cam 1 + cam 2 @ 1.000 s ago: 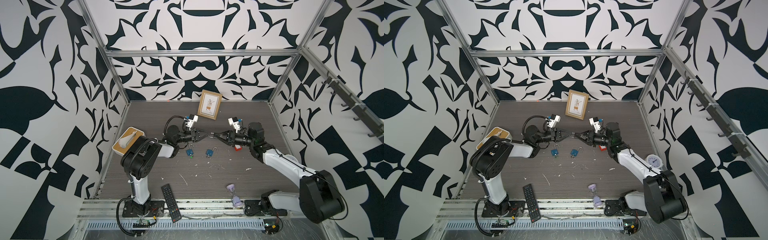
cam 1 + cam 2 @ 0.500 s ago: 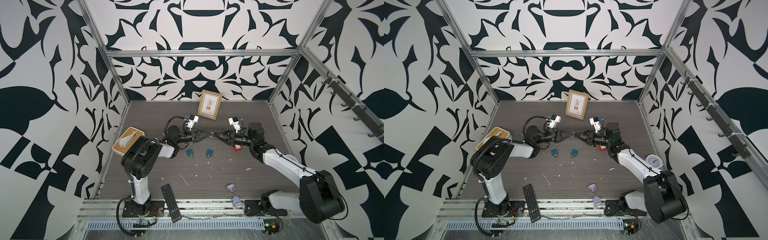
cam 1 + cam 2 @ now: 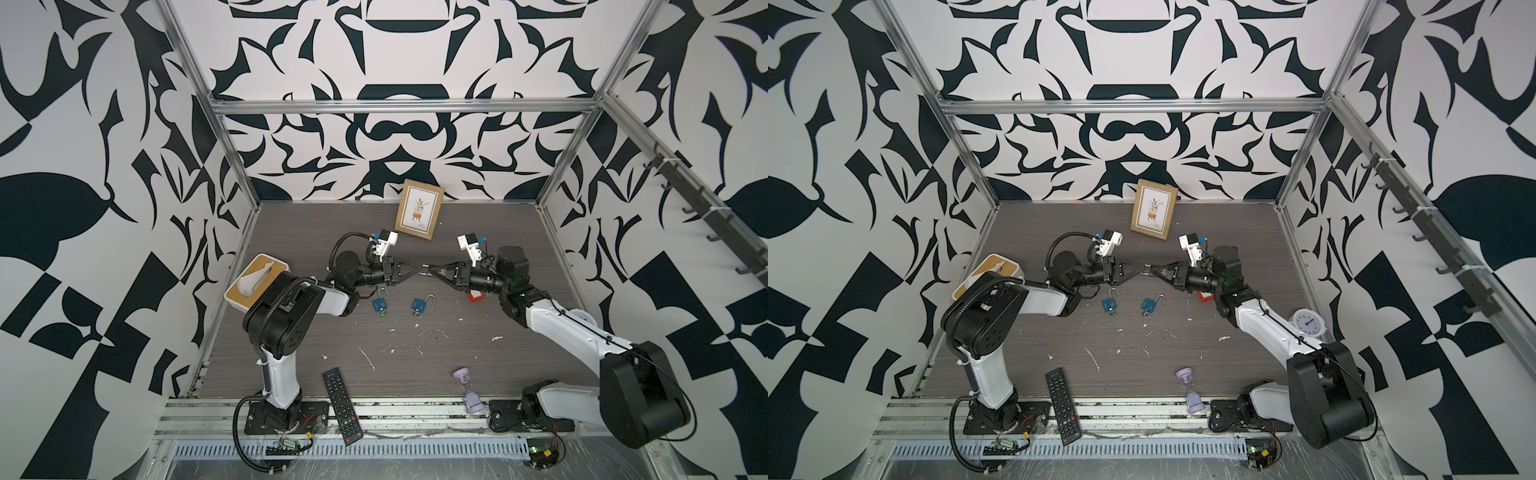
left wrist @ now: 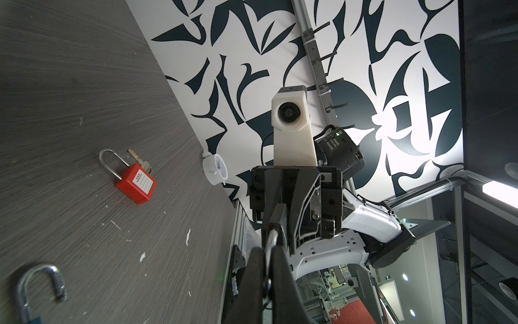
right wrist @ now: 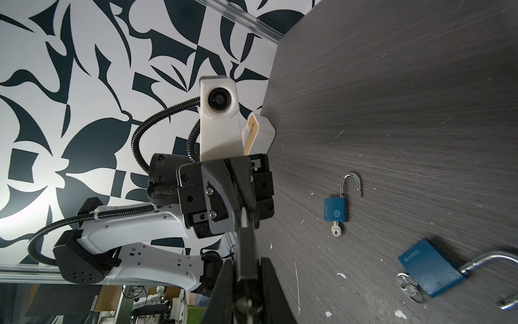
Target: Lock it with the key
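Mid-frame, aloft: right end effector (image 3: 434, 270) grasps dark lock (image 5: 246, 252), left end effector (image 3: 417, 271) clenches its shackle (image 4: 273, 241), seemingly steadying it for locking.

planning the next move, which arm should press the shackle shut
Left, probably: the left end effector is shut on the metal shackle, while the right end effector grips the black lock, bracing it.

Two overhead views, wrist views facing, close
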